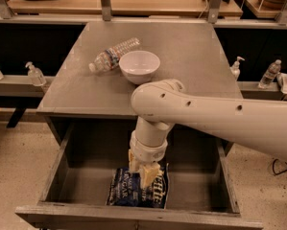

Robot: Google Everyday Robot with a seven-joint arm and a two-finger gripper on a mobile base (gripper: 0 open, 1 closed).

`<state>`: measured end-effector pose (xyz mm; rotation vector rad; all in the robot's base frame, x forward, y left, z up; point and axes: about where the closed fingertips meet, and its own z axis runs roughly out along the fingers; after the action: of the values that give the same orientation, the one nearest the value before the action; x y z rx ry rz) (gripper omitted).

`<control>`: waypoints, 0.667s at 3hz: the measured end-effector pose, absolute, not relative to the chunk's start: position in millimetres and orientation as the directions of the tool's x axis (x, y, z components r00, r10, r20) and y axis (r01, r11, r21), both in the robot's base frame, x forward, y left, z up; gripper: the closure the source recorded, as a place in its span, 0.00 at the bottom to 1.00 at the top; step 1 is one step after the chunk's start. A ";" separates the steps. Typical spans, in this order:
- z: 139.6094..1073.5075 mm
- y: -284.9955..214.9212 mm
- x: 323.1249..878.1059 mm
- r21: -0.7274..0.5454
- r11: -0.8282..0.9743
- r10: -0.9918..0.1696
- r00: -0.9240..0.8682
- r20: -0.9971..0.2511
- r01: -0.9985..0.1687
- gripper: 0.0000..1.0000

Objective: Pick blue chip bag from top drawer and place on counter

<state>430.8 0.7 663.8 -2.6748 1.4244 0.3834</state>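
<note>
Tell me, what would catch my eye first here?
A big white arm sweeps in from the picture's right, its gripper hanging inside the open top drawer, right over the blue chip bag near its front. On the counter behind, a white bowl sits beside a plastic bottle lying on its side.

The matt grey worn surface (181, 56) looks dull and scuffed. Towards its left edge, a smooth glossy white bowl (139, 66) lies beside a clear ribbed plastic bottle (113, 55). Below its front edge, the grey weathered wood-like drawer (133, 213) looks rough. Inside, the cream plastic-looking hand (144, 174) of the smooth white arm (220, 119) is at the dark navy crinkly foil bag (126, 193).
</note>
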 end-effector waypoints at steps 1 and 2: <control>658.7 7.5 427.5 0.041 -0.594 -0.777 0.560 -0.286 -0.803 0.45; 656.5 10.2 425.9 0.042 -0.609 -0.766 0.573 -0.290 -0.792 0.41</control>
<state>425.9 10.2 656.5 -2.7032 1.3429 0.4296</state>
